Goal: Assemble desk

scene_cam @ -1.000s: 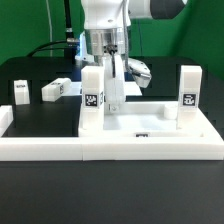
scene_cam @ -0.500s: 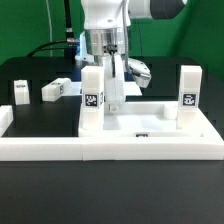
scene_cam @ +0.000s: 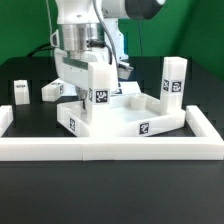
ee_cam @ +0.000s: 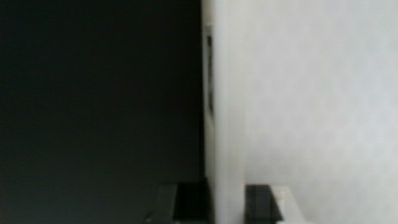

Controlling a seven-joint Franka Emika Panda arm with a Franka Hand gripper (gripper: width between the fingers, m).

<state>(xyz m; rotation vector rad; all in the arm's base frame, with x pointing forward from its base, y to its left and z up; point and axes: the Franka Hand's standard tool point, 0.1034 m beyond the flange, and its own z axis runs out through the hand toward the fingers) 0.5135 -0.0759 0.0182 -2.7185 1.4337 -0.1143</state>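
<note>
The fingers (ee_cam: 187, 203) sit nearly together, apparently pinching the rim of the desk top (scene_cam: 105, 127). It lies skewed on the worktop (scene_cam: 30, 112), its long axis running from them toward the exterior view's right.

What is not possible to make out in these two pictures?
- Wrist view: the hand is cut off by the edge; the white surface beside it is too blurred to identify.
- Exterior view: what the hand grasps is hidden behind the upright white square plastic leg.
- Exterior view: tags on two loose white legs are too small to read.
</note>
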